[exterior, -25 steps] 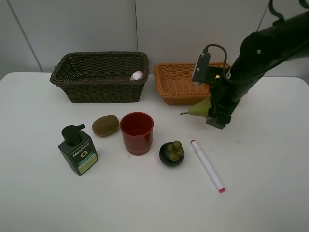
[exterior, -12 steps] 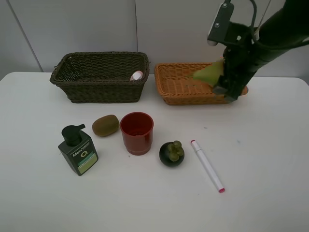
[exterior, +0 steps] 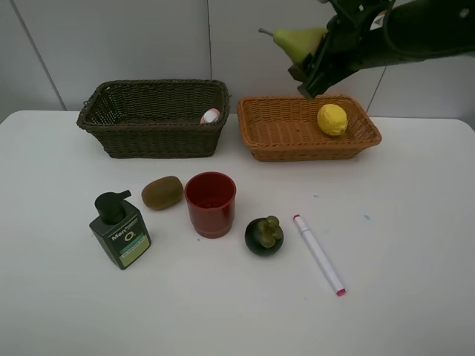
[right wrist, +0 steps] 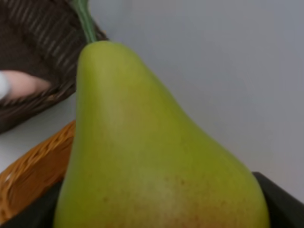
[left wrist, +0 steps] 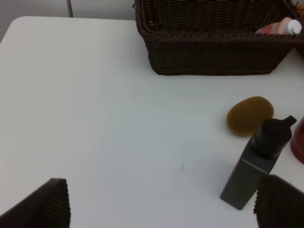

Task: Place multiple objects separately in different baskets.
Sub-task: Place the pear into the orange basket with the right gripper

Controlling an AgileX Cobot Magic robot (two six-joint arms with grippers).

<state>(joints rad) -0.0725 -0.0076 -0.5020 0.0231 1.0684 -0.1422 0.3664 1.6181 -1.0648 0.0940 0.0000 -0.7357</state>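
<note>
Raising the green-red pear has taken it, within the last few seconds, from table height beside the light orange-tan basket to a position high over that basket's rear rim. I judge the carry phase nearly complete; the release into the basket is not yet done.

The right fingers are closed partway on the pear's wide lower body, one finger on each side. The neck and stem project beyond the fingertips, tilted well off upright. The basket lies below the fingers, and the yellow lemon already rests in it, below and a little to one side of the fingers. I would lower the pear before release, because a drop from this height could bounce it out.

The left fingers stand fully apart and hold nothing. The dark green pump bottle and brown kiwi lie ahead of them on the table, untouched.
</note>
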